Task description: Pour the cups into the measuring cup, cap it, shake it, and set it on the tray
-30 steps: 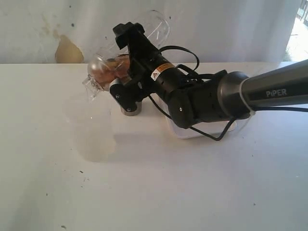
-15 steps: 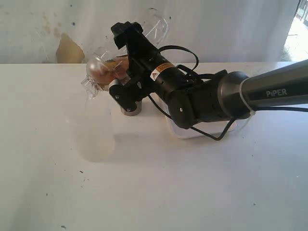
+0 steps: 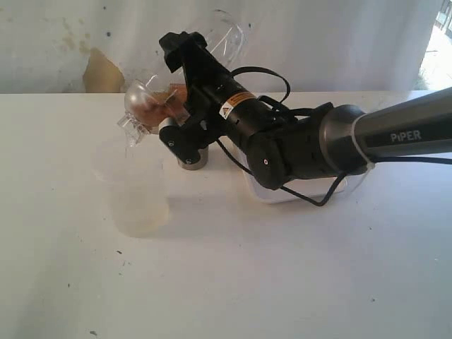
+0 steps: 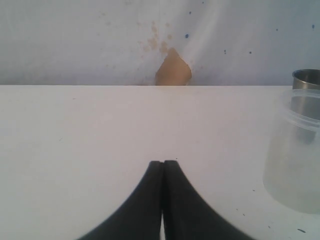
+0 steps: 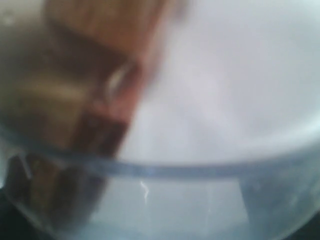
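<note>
White table point(image 3: 233, 282), steel tumbler point(image 3: 191, 159) as reference. Right gripper point(image 3: 175, 97) clamped the seemingly capped measuring cup point(image 3: 226, 35) aloft above the tumbler, tilted lid-end down, apparently for shaking. Tray point(image 3: 263, 195) lay beside the tumbler. Left gripper point(image 4: 162, 163) sat closed, empty.

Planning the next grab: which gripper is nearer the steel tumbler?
Right. The right gripper hangs close over the steel tumbler, hiding its top; the left gripper is shut, farther off, beyond the translucent cup.
</note>
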Available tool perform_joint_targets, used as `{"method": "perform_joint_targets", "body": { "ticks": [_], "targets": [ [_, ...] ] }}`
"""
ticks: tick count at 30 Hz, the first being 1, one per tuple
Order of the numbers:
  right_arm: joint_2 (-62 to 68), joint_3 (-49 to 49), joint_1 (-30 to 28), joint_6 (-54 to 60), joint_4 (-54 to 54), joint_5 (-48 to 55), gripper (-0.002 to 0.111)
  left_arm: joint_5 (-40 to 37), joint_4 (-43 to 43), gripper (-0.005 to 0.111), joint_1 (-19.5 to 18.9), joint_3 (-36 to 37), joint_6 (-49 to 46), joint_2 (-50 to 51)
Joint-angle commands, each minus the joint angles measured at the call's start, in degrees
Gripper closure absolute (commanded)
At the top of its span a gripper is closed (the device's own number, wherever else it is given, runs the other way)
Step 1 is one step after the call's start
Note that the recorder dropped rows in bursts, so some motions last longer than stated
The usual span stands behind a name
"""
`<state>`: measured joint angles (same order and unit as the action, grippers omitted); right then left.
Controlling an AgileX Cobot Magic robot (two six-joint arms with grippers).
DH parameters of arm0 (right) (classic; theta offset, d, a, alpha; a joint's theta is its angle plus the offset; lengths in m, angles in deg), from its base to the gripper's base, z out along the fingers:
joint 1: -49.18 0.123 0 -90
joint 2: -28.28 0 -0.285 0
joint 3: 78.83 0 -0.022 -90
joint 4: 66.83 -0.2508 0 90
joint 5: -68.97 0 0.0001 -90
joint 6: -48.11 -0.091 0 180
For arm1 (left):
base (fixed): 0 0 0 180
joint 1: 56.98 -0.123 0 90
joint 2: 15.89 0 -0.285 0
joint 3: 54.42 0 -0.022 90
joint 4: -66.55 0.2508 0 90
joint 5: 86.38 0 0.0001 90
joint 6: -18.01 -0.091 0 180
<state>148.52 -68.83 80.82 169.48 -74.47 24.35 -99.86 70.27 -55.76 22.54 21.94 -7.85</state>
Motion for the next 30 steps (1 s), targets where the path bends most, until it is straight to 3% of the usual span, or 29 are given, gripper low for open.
{"method": "perform_joint_targets", "body": {
  "ticks": [1,25,30],
  "targets": [
    [-0.94,-0.67,-0.28,1.09,-0.4,-3.69,0.108,0.1,0.03,0.107,0.08,0.25,0.14,-0.25],
    [-0.94,-0.67,-0.28,1.09,-0.4,-3.81,0.108,0.1,0.03,0.107,0.08,0.25,0.14,-0.25],
    [-0.94,-0.67,-0.28,0.32,-0.68,0.04,0.108,0.1,0.03,0.107,0.08,0.25,0.14,-0.25]
  ]
}}
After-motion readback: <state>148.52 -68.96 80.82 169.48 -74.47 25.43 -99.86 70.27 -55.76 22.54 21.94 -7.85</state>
